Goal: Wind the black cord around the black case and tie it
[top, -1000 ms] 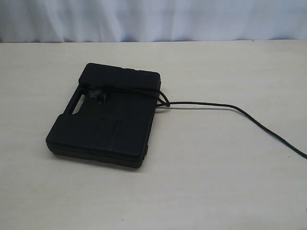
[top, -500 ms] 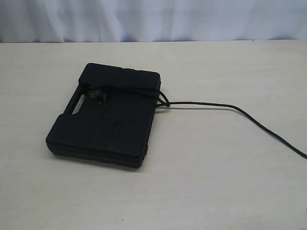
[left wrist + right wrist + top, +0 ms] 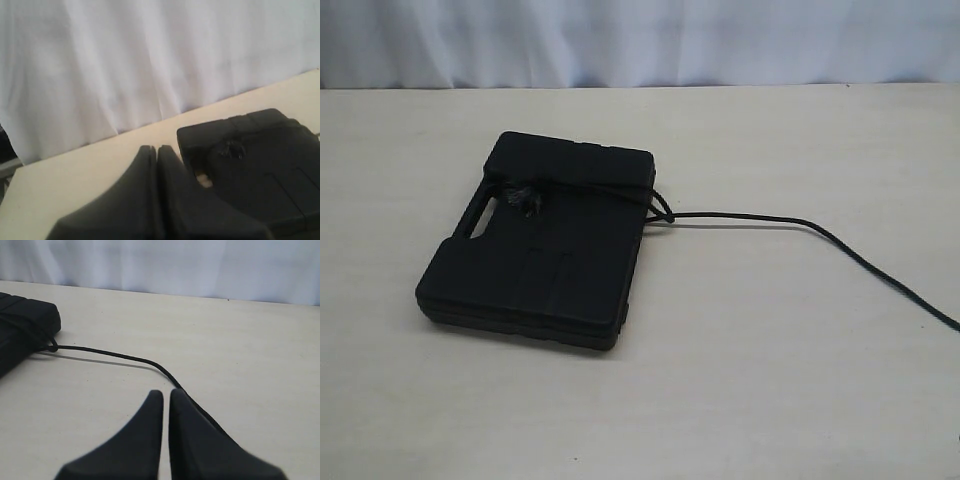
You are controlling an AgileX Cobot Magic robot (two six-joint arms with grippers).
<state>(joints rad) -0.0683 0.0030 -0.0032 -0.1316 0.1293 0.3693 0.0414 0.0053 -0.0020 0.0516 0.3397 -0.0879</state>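
Observation:
The black case lies flat left of the table's middle, its oval handle slot at the left side. The black cord crosses the case's far part, is knotted at the right edge, and trails right across the table to the frame edge. Its frayed tuft rests on the case top. Neither arm shows in the exterior view. My left gripper is shut and empty, held short of the case. My right gripper is shut with nothing in it; the cord runs beside it.
A pale wooden table carries the case and cord. A white curtain hangs along the table's far edge.

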